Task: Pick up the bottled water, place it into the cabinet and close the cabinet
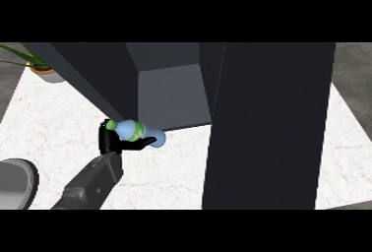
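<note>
The fingers (142, 143) of the left hand (112, 141) are curled around the bottled water (134, 129), clamping it from below and behind. The bottle lies tilted, its pale blue body and green band showing above the black hand. It is held just in front of the cabinet (174, 93), at the lower left corner of the cabinet's open compartment and above the white tabletop (167, 172). The cabinet's dark door (269, 123) stands open, right of the compartment. A potted plant (45, 73) sits left of the cabinet.
</note>
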Tool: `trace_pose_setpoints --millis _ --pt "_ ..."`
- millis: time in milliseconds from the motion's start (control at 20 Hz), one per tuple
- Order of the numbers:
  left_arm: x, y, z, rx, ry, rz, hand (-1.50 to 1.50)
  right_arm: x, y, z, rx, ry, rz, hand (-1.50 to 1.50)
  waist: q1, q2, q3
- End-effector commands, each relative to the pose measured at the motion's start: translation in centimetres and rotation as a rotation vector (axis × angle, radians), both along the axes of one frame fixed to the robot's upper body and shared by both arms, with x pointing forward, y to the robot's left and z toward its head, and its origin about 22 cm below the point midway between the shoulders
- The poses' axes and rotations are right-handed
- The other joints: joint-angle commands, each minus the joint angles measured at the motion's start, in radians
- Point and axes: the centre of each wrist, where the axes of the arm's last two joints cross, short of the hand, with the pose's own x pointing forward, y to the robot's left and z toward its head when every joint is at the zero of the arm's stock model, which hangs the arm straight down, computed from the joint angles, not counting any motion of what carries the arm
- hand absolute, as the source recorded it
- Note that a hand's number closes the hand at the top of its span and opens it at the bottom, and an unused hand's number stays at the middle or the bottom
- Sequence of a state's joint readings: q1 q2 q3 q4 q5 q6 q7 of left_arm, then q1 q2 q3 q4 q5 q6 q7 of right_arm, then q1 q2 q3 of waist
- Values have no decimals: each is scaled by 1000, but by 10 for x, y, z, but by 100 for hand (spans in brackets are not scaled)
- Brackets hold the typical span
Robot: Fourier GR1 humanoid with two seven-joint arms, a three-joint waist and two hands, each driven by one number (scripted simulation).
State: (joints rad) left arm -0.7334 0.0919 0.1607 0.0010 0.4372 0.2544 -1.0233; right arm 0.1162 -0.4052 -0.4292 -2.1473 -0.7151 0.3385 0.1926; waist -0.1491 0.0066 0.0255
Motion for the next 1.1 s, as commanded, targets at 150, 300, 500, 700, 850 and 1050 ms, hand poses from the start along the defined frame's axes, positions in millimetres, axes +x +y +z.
trace_pose_setpoints --millis 150,300,500,700,850,1050 --pt "83 -63 91 76 -179 -226 -150 4 5 -2 -1 3 41 -150 -53 22 -26" --pt "85 -68 94 92 -202 -254 -150 5 2 4 -19 -6 29 -150 -42 18 -28" --pt "82 -82 93 49 -244 -283 150 2 -2 0 -21 2 22 -150 -46 10 -28" --pt "90 -82 104 14 -258 -278 150 1 1 3 -40 -1 29 -150 -34 6 -29" --pt "84 -86 97 1 -253 -309 150 2 0 7 -42 -11 22 -150 -6 1 -30" --pt "77 -81 86 -39 -230 -324 150 1 -4 10 -63 -27 27 -150 -3 -4 -31"
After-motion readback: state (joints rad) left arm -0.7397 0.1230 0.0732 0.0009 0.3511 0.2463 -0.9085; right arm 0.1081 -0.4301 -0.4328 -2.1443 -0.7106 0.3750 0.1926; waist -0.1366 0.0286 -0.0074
